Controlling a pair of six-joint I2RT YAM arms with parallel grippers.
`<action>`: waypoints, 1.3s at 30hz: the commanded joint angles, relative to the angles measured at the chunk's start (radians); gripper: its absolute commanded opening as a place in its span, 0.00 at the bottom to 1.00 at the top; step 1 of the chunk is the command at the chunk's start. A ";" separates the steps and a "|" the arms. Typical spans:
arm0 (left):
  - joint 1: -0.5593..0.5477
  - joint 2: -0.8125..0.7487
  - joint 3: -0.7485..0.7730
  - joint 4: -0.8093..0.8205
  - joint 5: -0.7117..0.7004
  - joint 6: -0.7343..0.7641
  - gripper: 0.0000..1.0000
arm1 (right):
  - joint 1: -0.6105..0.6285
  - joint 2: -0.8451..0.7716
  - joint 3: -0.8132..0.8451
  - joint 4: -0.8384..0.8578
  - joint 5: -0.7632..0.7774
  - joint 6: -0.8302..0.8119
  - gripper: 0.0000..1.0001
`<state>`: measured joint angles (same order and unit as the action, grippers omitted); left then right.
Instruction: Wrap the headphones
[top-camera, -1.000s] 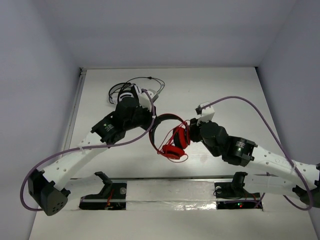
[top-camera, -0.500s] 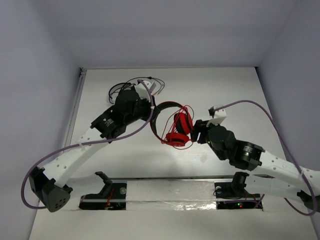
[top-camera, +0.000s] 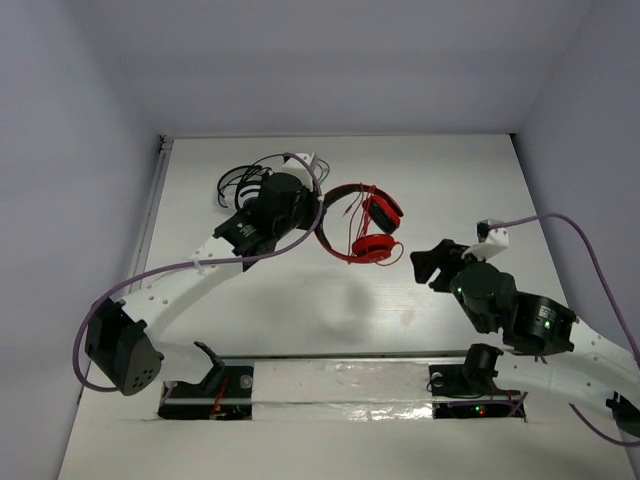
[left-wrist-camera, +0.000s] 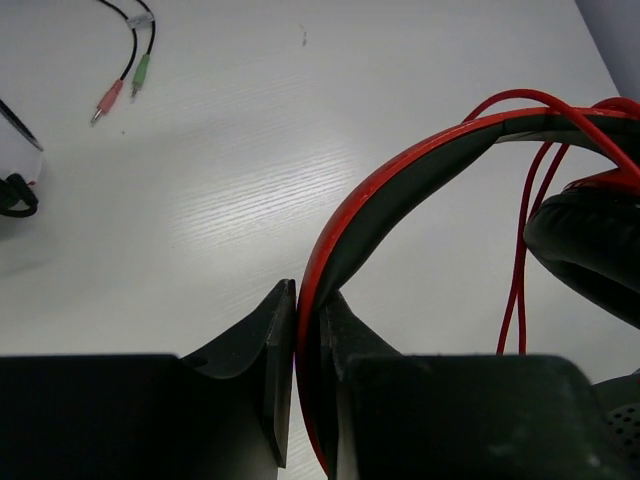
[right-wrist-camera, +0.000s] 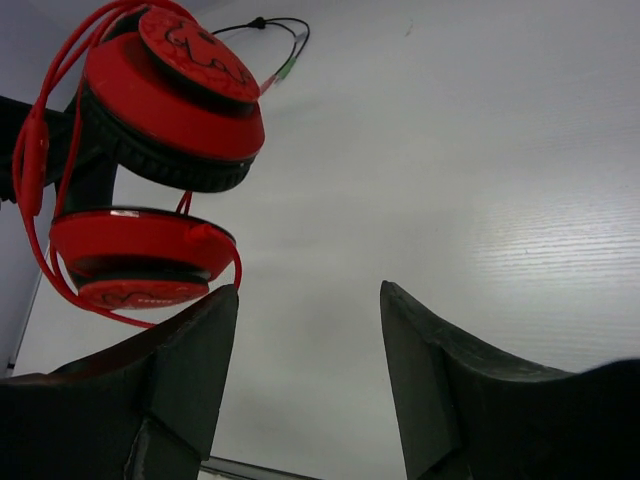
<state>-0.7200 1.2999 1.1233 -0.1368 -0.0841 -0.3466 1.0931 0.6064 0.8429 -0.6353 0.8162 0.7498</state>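
The red headphones (top-camera: 368, 226) hang in my left gripper (top-camera: 318, 213), which is shut on the red-and-black headband (left-wrist-camera: 345, 230). The thin red cable (left-wrist-camera: 520, 270) is looped around the band and ear cups. A black ear pad (left-wrist-camera: 590, 240) shows at the right of the left wrist view. My right gripper (top-camera: 432, 263) is open and empty, to the right of the headphones and apart from them. In the right wrist view the two red ear cups (right-wrist-camera: 165, 95) sit up and left of its jaws (right-wrist-camera: 310, 300), seemingly off the table.
Black-and-white headphones (top-camera: 246, 182) with a dark cable (top-camera: 300, 158) lie at the back left, just behind my left arm. Their pink and green plugs (left-wrist-camera: 120, 88) lie on the white table (top-camera: 420, 180). A metal rail (top-camera: 340, 358) runs along the near edge.
My left gripper has carried the red headphones back and to the right. My right gripper has drawn away from the ear cups toward the near right and now stands open.
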 joint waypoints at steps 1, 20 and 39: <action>-0.002 0.013 0.018 0.207 0.018 -0.071 0.00 | 0.001 -0.020 0.039 -0.061 0.046 0.057 0.64; -0.012 0.352 0.088 0.402 0.064 -0.123 0.00 | 0.001 -0.138 0.039 0.013 0.069 -0.029 0.01; -0.048 0.798 0.453 0.371 -0.121 -0.017 0.00 | 0.001 -0.126 -0.036 0.083 0.083 0.014 0.05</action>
<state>-0.7677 2.0827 1.4940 0.1638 -0.1562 -0.3725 1.0931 0.4973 0.8120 -0.6113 0.8616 0.7406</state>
